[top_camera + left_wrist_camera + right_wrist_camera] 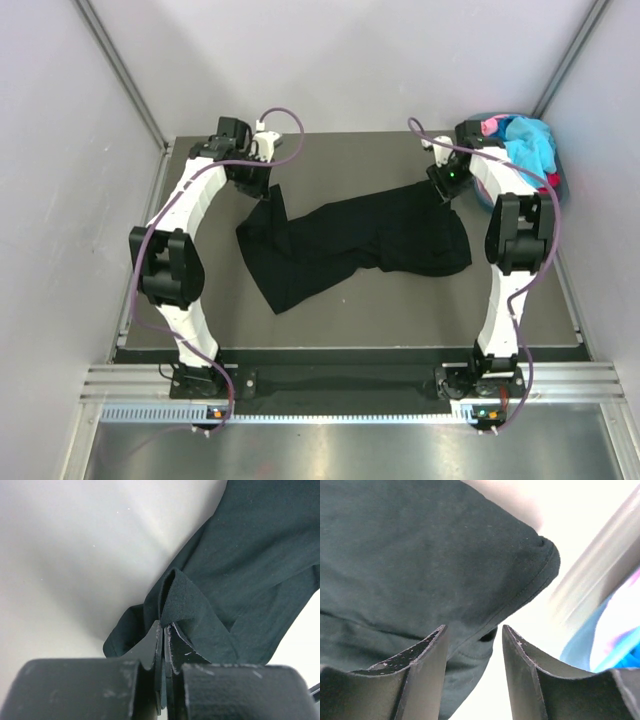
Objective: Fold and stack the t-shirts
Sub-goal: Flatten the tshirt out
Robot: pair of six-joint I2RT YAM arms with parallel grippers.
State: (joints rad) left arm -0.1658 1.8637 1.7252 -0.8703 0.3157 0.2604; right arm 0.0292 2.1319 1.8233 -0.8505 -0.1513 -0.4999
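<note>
Seen from above, one black t-shirt (370,245) lies crumpled in a long band across the middle of a dark bench (350,325), running from near left to far right. Two white and black arms reach in from the near edge, the left arm (185,200) and the right arm (515,230), each trailing one of two purple cables (283,118). The left tool (266,178) meets the shirt's far left corner, and the right tool (441,190) sits at its far right corner. One grey-blue basket (556,185) stands in the far right corner of the bench, holding a heap in which turquoise cloth (530,145) and pink cloth (492,127) show; how many garments make up the heap cannot be told. From the left wrist, the left tool's two fingers (156,637) are pressed together, pinching a raised fold of the black t-shirt, the rest of which hangs away to the right over a pale surface. From the right wrist, the right tool's two fingers (427,652) stand spread apart, with a stitched hem corner of the black t-shirt lying just beyond the gap, not gripped. Blurred turquoise cloth shows at the right edge.
</note>
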